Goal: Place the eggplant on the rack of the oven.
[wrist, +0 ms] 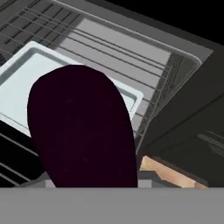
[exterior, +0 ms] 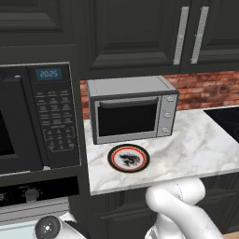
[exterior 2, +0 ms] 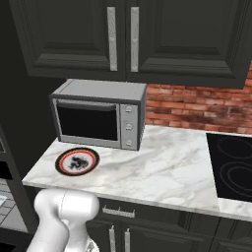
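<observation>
Where the hand view looks along the pincer, the eggplant (wrist: 83, 129) fills the near centre, apparently clamped at its base, though the fingertips are hidden. Beyond it lie a pale tray (wrist: 19, 83) and the oven (wrist: 131, 48) rack wires.

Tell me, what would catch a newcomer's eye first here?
In the hand view, a big dark purple eggplant looms over a pale tray on the oven's wire rack. On the marble counter, a silver toaster oven stands behind a round patterned plate.
</observation>
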